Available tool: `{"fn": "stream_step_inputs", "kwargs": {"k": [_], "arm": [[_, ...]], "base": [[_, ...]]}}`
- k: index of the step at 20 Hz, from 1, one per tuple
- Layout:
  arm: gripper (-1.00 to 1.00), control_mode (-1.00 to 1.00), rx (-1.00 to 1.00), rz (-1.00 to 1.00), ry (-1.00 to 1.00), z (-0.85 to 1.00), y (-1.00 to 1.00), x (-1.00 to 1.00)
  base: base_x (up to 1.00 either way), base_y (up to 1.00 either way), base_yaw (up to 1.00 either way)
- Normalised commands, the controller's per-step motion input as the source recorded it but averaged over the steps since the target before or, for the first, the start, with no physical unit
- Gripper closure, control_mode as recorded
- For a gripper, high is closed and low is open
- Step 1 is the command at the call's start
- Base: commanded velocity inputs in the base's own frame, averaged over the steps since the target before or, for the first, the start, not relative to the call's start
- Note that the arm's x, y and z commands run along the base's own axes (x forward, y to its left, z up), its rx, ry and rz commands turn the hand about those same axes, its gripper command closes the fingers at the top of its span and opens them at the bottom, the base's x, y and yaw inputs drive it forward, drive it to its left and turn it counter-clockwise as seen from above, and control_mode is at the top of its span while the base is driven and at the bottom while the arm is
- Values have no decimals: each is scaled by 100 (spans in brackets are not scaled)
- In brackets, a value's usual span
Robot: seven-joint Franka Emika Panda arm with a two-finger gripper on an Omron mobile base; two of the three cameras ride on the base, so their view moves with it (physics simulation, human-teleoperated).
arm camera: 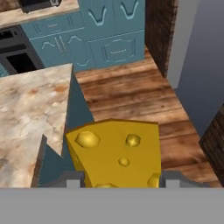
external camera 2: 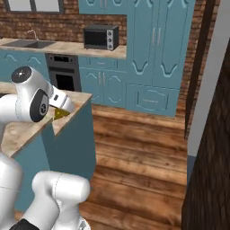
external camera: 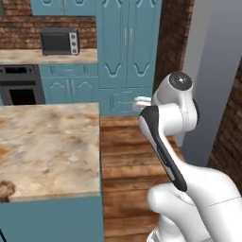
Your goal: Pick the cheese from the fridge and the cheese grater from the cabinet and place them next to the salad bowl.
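No writing, label, brand or number can be read anywhere here; the microwave [external camera 2: 101, 37] front, beside the tall cupboards, is too blurred.

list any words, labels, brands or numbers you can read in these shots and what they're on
None can be read.
The microwave front shows knobs but no legible marking.
The cheese held in the gripper carries holes, no label.
The oven and the counter bear no text.
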Motion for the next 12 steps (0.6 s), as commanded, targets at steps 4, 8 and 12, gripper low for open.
{"fn": "stream_step_inputs", "kwargs": {"k": [4, 8, 12], "arm": [[100, 100, 0, 0, 0, 0, 0, 0], [100, 100, 0, 0, 0, 0, 0, 0], [100, 100, 0, 0, 0, 0, 0, 0]], "base": [[52, -50, 0], [71, -37, 0], [80, -33, 0]]}}
